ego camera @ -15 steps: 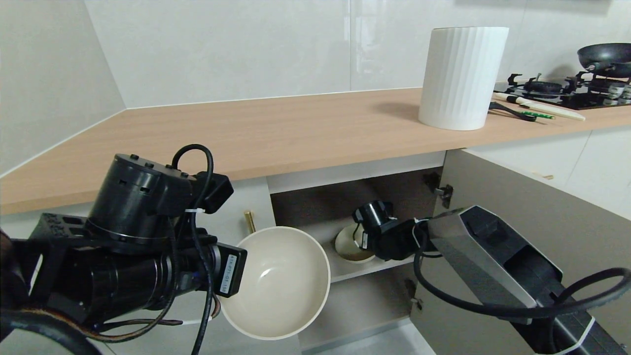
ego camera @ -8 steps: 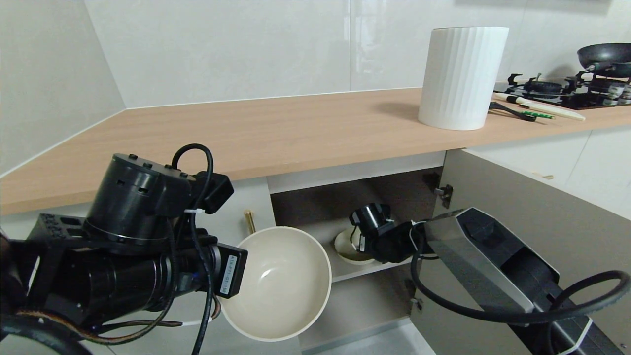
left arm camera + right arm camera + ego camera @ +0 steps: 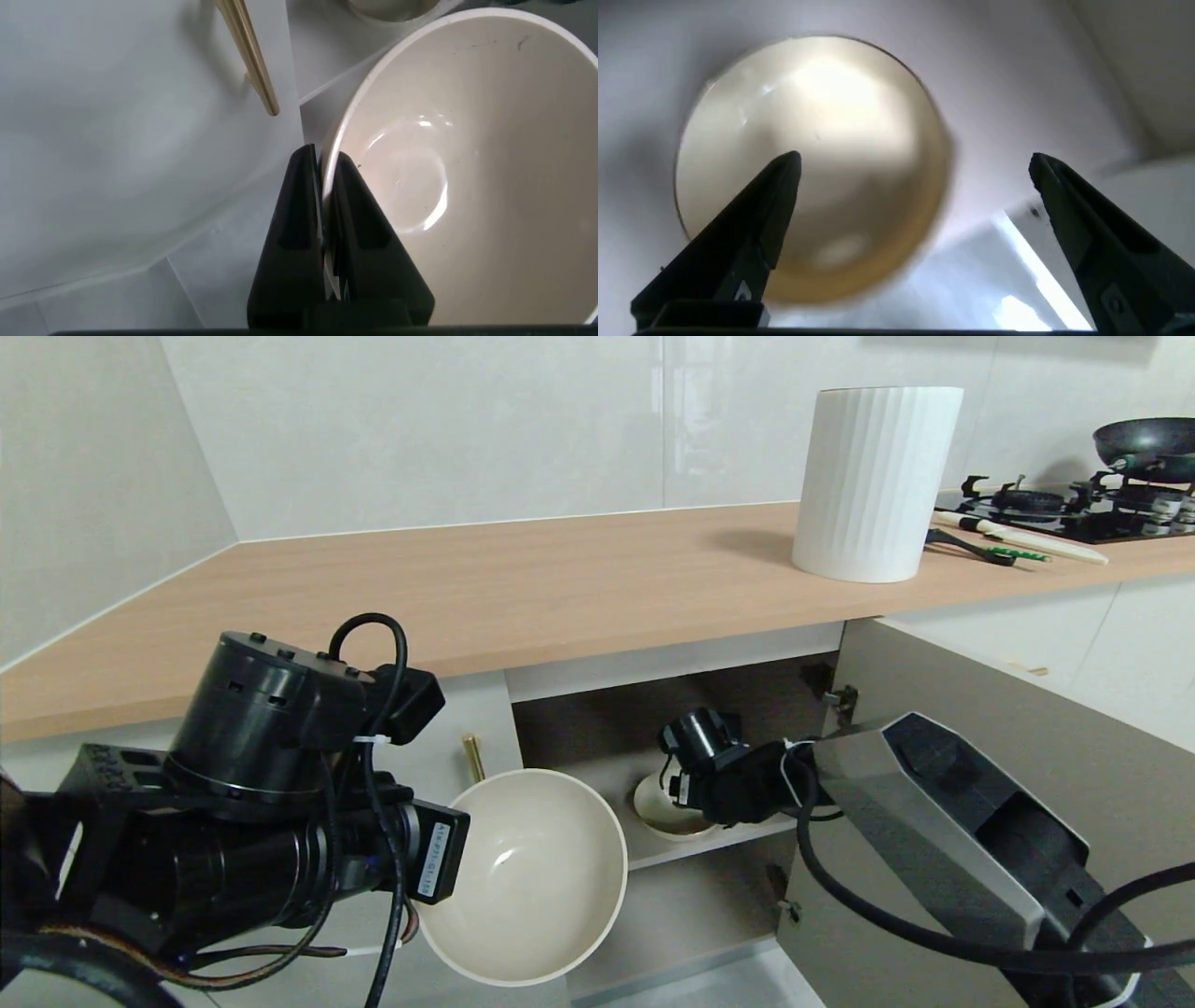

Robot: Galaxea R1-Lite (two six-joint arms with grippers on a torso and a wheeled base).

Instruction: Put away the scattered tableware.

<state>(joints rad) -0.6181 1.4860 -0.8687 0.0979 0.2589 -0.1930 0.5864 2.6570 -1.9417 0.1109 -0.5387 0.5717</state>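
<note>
Rim of big bowl [image 3: 523, 882] clamped in left end effector [image 3: 323, 161]; right end effector [image 3: 913, 161] gapes over small bowl [image 3: 811, 177].

My left arm [image 3: 252, 803] is showing matte-black cylinders, small screws [image 3: 250, 637] dotting its round cap, a white label [image 3: 432, 859] at the wrist, and black cables [image 3: 378, 635] cinched by a white tie [image 3: 370, 737]. My right arm [image 3: 934, 812] is wearing an angular grey shell and trailing a thick black cable [image 3: 934, 947]. My left pincer [image 3: 322, 161] is showing slim black blades, and my right pincer [image 3: 915, 166] is showing broad black wedges.
</note>
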